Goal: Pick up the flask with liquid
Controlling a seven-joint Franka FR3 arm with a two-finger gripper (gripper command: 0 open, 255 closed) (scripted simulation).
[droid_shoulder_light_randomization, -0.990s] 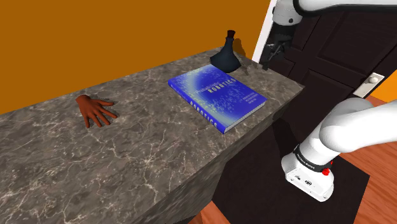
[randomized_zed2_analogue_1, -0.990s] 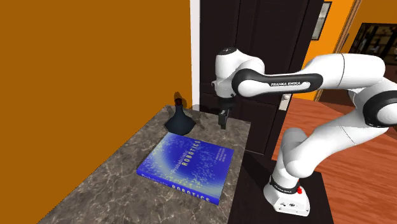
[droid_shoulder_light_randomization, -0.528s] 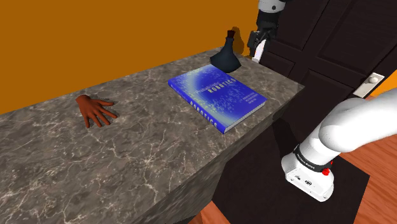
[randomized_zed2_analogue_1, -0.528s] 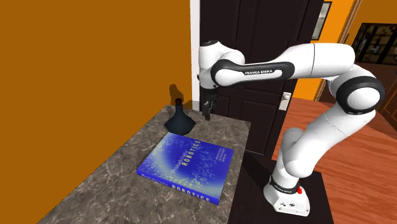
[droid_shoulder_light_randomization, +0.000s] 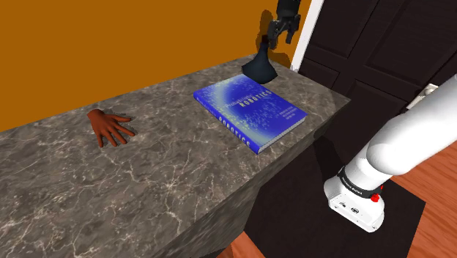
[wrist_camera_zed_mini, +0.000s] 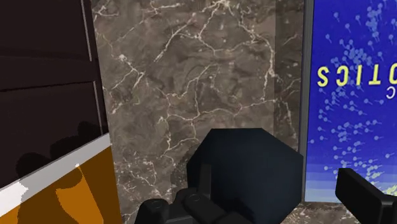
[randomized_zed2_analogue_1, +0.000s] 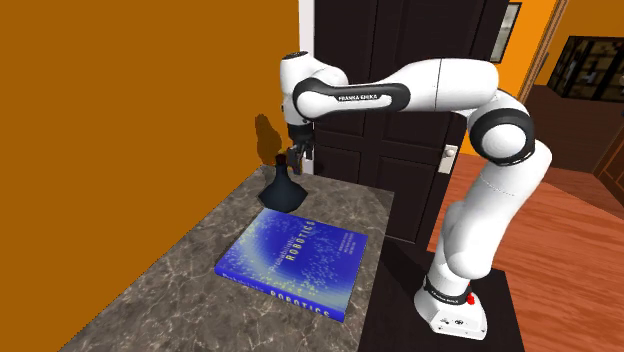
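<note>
A: How do your fingers stand?

B: My black two-finger gripper [wrist_camera_zed_mini: 275, 186] is spread. The fingers [wrist_camera_zed_mini: 368, 195] are well apart and pinch nothing.

A: And the flask?

B: The dark blue-black cone-shaped flask [wrist_camera_zed_mini: 245, 167] with a narrow neck stands upright right below me. In the wrist view its wide body lies between my fingers. In the shoulder view my fingertips hang close by the top of its neck, and I cannot tell whether one brushes it. It rests on the far corner of the grey-brown veined marble counter [droid_shoulder_light_randomization: 168, 176].

A: What lies past it?

B: Just beside its base a blue hardcover book [droid_shoulder_light_randomization: 249, 110] lies flat. It is speckled white and has "ROBOTICS" on the cover. Well apart from the book, toward the shoulder view's left, a red-brown model hand [droid_shoulder_light_randomization: 110, 127] lies flat on the marble with its digits splayed.

A: And beyond the counter?

B: A plain orange wall [droid_shoulder_light_randomization: 110, 51] runs behind it. A white door frame [droid_shoulder_light_randomization: 304, 37] and a dark panelled door [droid_shoulder_light_randomization: 366, 44] stand next to the flask's corner. Farthest from my fingers, my arm's white base [droid_shoulder_light_randomization: 355, 201] sits on a dark mat [droid_shoulder_light_randomization: 293, 212] over a wooden floor [droid_shoulder_light_randomization: 439, 220].
</note>
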